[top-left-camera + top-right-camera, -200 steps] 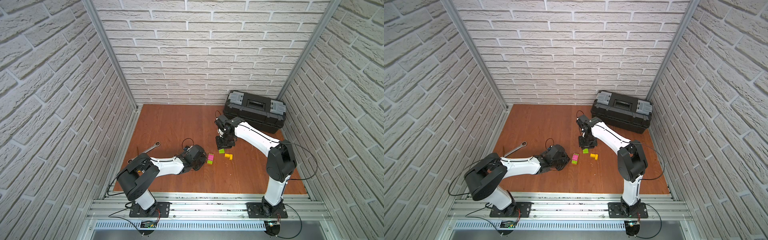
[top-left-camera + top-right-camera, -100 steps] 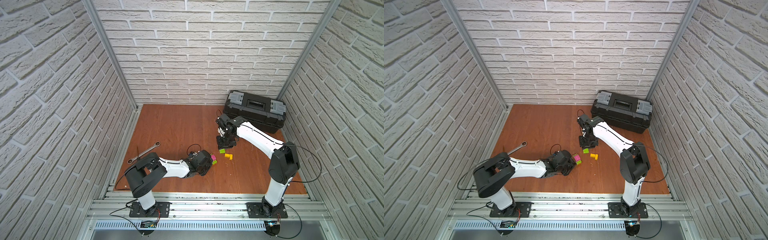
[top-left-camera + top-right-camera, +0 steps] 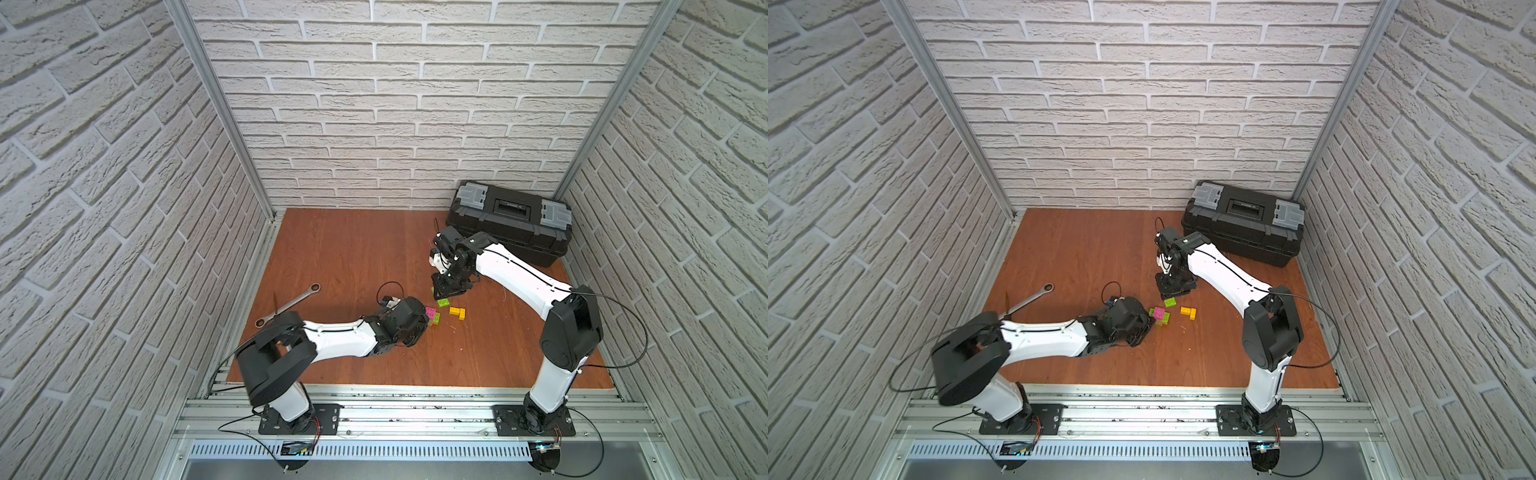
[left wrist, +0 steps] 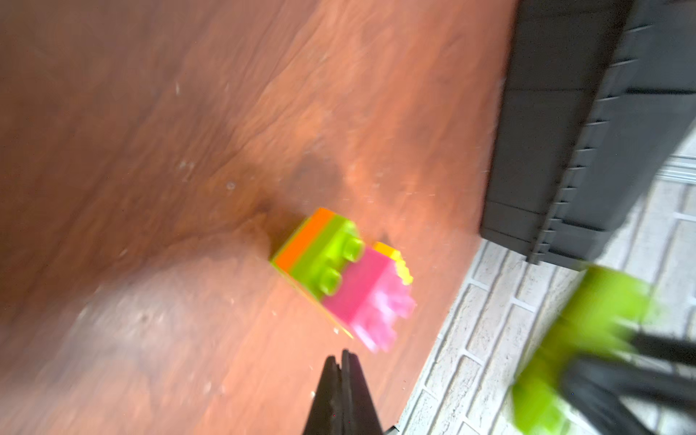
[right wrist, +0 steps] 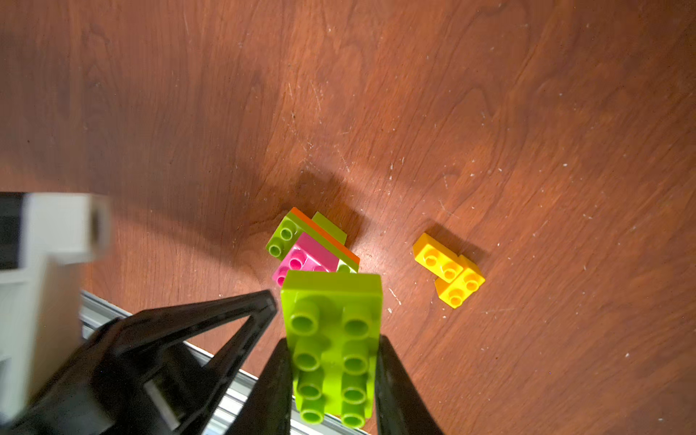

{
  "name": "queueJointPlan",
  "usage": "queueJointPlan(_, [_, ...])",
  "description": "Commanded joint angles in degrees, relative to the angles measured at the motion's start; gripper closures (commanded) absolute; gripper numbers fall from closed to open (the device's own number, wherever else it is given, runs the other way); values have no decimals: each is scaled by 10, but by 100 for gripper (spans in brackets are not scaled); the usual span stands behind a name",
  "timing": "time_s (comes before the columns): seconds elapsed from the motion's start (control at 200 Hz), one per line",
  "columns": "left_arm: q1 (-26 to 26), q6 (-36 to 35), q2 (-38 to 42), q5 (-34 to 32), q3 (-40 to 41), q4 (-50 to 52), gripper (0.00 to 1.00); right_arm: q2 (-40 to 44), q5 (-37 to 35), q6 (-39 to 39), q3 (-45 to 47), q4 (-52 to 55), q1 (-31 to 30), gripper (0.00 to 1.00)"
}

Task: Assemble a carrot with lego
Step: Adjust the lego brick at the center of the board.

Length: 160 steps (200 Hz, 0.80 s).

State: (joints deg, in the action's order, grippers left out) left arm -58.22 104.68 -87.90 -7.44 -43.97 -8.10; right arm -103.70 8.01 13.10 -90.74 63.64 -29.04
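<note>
Walls closed the desk (image 3: 353, 257) in on three sides, and a metal rail ran along its front edge. One black toolbox (image 3: 509, 220) filled the back right corner, and one wrench (image 3: 291, 305) lay near the left edge. The back left area and the front right area were open wood. All the bricks sat near the middle, well away from every edge.

There was one joined stack (image 5: 312, 252), in which one pink brick, one orange layer and two lime layers could be made out. Two yellow bricks (image 5: 448, 269) lay corner to corner near it on the right. One loose lime brick (image 5: 333, 293), two studs wide and four long, was gripped across its width by the right hand (image 5: 333, 341).

That brick hung just beside the stack on its far side, toward the back wall, and overlapped it in the right wrist view. The left hand (image 4: 342, 367) had its fingers pressed together with nothing between them. Its tips pointed at the stack's pink end from the left, just beside it. A narrow gap showed in the blurred left wrist view.
</note>
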Motion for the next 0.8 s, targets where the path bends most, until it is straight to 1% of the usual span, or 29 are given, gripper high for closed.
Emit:
queueJointPlan(0.0, [-3,-43,53,-60,-3,114,100,13,-2,-84,-12,-10,-1,91])
queueJointPlan(0.09, [-3,-26,74,-68,26,104,100,-4,-31,-111,-19,-9,2,92])
queueJointPlan(0.185, [-5,-4,76,-61,50,82,100,-27,-26,-116,-28,-18,10,92])
queueJointPlan(0.32, [-10,17,46,-40,54,48,100,-72,-47,-125,-62,-12,13,94])
queueJointPlan(0.405, [-10,27,24,-25,53,9,100,-92,-51,-126,-74,-4,13,95])
queueJointPlan(0.415, [-11,29,21,-24,53,5,100,-105,-52,-126,-74,-4,13,95])
queueJointPlan(0.605, [-11,46,-23,-8,49,-49,100,-106,-42,-97,-17,-37,13,95])
queueJointPlan(0.795, [-7,48,-48,8,47,-68,100,-100,-19,-65,31,-61,9,96])
